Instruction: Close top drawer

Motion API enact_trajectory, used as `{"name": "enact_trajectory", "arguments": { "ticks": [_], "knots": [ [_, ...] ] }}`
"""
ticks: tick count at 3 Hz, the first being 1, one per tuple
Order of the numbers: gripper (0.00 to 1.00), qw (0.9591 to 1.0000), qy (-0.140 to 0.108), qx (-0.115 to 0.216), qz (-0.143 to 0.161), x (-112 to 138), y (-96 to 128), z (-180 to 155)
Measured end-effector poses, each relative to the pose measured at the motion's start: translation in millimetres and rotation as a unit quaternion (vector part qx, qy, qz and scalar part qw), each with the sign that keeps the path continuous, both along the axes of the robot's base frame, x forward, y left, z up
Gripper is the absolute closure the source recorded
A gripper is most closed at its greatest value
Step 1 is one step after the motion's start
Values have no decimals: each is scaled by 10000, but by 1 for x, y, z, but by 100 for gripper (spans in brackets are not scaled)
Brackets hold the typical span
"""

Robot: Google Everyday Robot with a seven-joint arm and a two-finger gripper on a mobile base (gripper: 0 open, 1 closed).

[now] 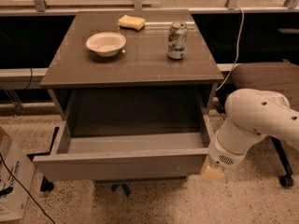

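The top drawer (121,164) is a wide grey drawer with a plain flat front. It stands partly pulled out of the cabinet (135,64), and a strip of its pale grey inside (135,143) shows. My gripper (212,173) is at the end of the white arm (254,120), low on the right. It sits against the right end of the drawer front. Nothing shows in the drawer.
On the cabinet top stand a white bowl (106,43), a yellow sponge (131,22) and a green-and-silver can (177,41). A cardboard box (11,181) stands on the floor at the left. A wheeled chair (268,78) is behind my arm on the right.
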State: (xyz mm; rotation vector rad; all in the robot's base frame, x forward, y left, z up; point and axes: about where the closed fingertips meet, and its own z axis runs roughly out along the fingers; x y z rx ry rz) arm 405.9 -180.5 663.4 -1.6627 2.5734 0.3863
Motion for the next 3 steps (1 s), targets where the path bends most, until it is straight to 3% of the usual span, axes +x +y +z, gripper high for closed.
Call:
{"name": "enact_trajectory", "arguments": {
  "ticks": [1,2,3],
  "knots": [
    [100,9971,-764,19,-62,49,4,-2],
    [100,9969,-785,25,-68,49,4,-2],
    [100,9920,-1221,229,-209,101,1,-6]
  ]
}}
